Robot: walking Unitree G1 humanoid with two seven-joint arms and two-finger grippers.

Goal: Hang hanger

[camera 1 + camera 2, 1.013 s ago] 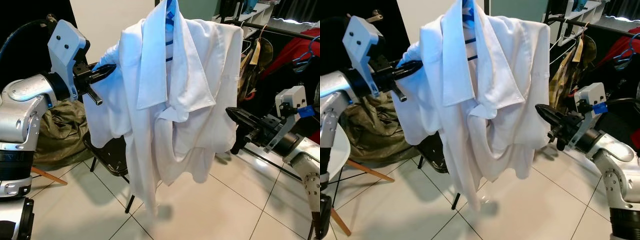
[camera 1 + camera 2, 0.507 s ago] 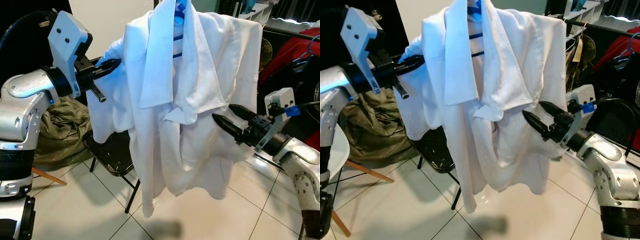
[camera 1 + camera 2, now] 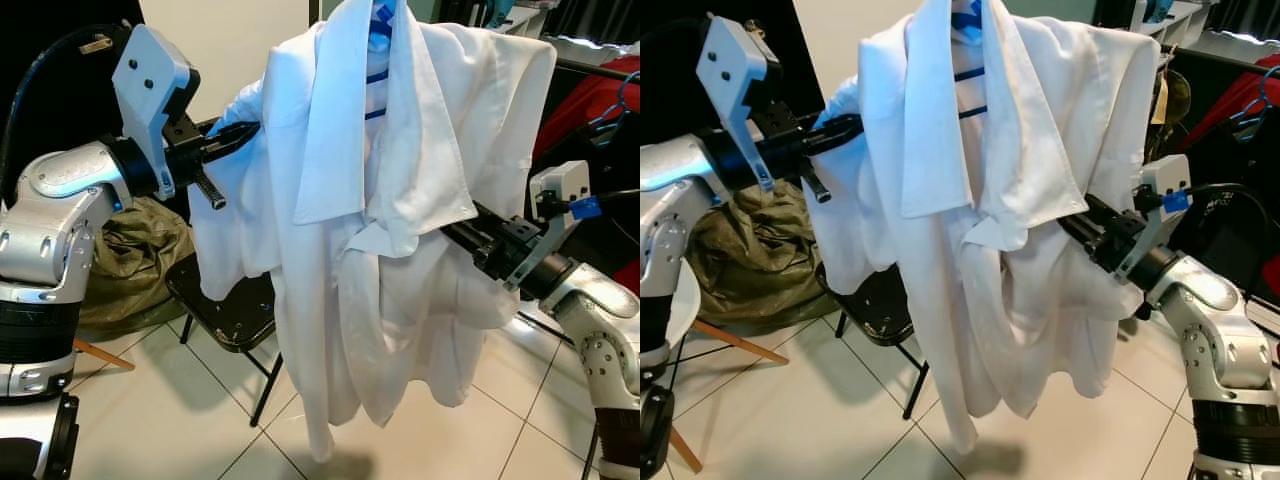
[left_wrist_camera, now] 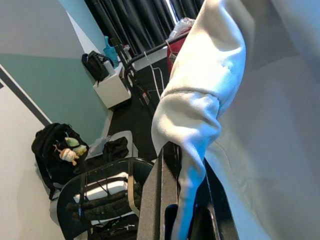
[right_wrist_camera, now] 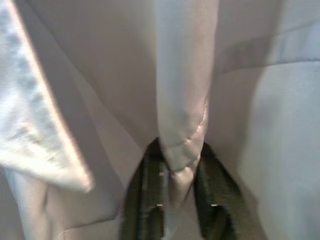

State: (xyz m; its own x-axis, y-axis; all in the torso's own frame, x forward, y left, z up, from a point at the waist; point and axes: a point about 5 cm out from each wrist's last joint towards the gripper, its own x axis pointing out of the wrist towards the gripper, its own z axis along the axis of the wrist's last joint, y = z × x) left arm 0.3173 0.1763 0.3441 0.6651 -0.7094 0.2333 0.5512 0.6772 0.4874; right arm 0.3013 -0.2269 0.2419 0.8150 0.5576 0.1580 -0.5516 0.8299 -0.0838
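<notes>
A white shirt (image 3: 400, 200) hangs on a blue hanger (image 3: 378, 40), whose hook runs out of the top of the eye views. My left gripper (image 3: 248, 133) is raised at the shirt's right shoulder and is shut on a fold of the fabric (image 4: 187, 150). From the right, my right gripper (image 5: 175, 170) reaches into the shirt's front at mid height. A fold of cloth sits pinched between its black fingers (image 5: 142, 185), and in the eye views the cloth hides their tips. The shirt's tail hangs free above the floor.
A black folding chair (image 3: 225, 310) stands under the shirt, with an olive bag (image 3: 130, 260) behind it. At the back right, a clothes rack's rail (image 3: 590, 68) carries a red garment (image 3: 590, 110). A white chair edges in at the left. Tiled floor (image 3: 180, 420) lies below.
My right gripper has moved left from open air into the shirt's front and taken a fold. The shirt has swung right and hangs straighter. My left gripper keeps its hold.
</notes>
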